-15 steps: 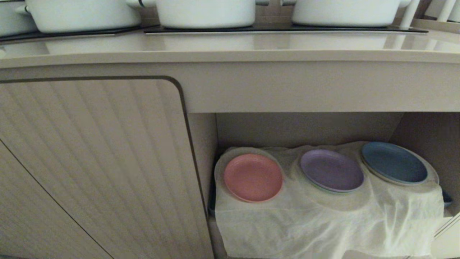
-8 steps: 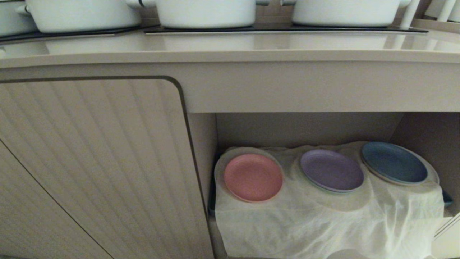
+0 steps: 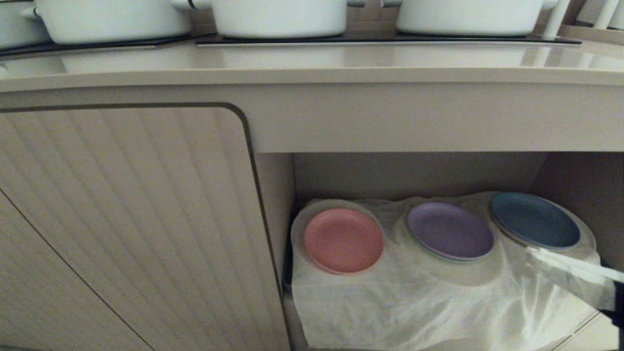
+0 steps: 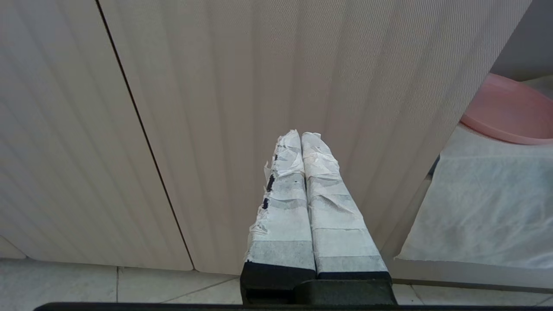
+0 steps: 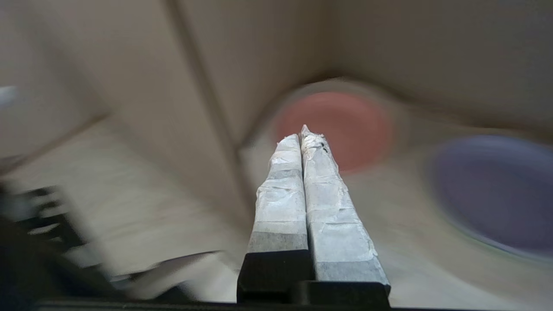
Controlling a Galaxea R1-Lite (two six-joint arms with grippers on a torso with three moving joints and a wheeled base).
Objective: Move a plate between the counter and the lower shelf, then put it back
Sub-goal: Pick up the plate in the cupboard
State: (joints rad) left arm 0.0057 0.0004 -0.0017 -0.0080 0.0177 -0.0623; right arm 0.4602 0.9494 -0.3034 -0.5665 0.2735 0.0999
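Observation:
The pink plate (image 3: 343, 240) lies flat at the left end of the lower shelf (image 3: 419, 302), on its wrinkled white cloth. The counter (image 3: 312, 61) runs across above the recess. My right gripper (image 3: 531, 252) reaches in from the lower right, in front of the shelf's right end and well to the right of the pink plate. In the right wrist view its taped fingers (image 5: 281, 181) are pressed together, the right gripper (image 5: 301, 134) shut and empty, pointing toward the pink plate (image 5: 345, 125). My left gripper (image 4: 301, 134) hangs shut and empty before the ribbed door, with the pink plate (image 4: 505, 110) off to one side.
A purple plate (image 3: 450, 230) and a blue plate (image 3: 535, 220) lie on the same cloth, right of the pink one. White pots (image 3: 278, 17) stand on the black hob panel (image 3: 390, 39). A ribbed cabinet door (image 3: 126, 219) closes the left side.
My right gripper has swung up into the head view from the lower right, in front of the shelf's right end. The plates and the left arm have not moved.

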